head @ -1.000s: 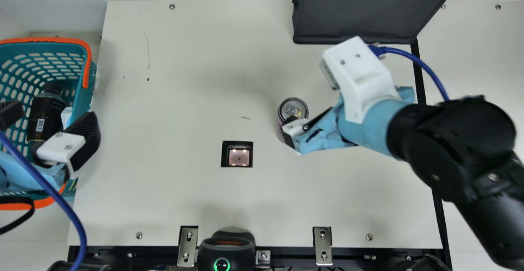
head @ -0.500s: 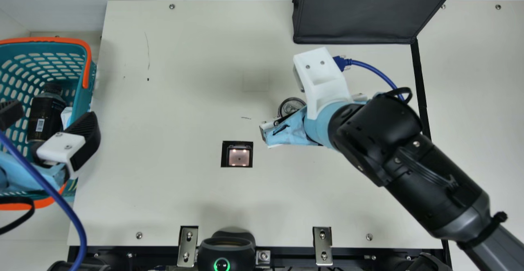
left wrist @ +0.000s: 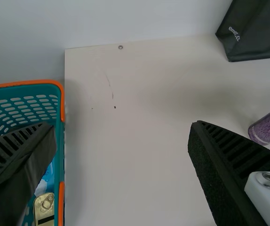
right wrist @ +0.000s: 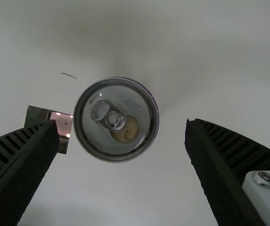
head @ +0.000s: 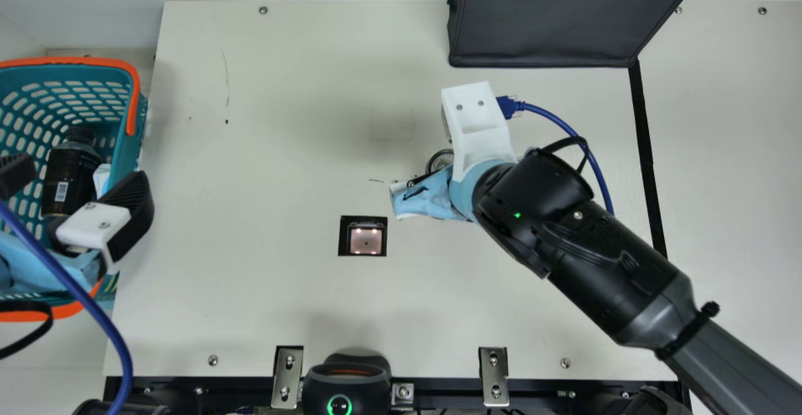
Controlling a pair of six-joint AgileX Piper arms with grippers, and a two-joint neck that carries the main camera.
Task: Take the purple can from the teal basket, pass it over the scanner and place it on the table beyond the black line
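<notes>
From high up, the main view is facing down; from its nine o'clock, the left wrist view is slanting toward the far wall, sharing the basket [head: 128, 152]; the right's is facing down close above the can [right wrist: 135, 106].

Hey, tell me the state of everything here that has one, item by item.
Purple can: upright on the table
Right gripper: open, not gripping
Left gripper: open, empty
Scanner: lit
Green ring light: on
Bottle: capped, in the basket
Basket: upright, holding things
Black bag: open or closed, can't tell
</notes>
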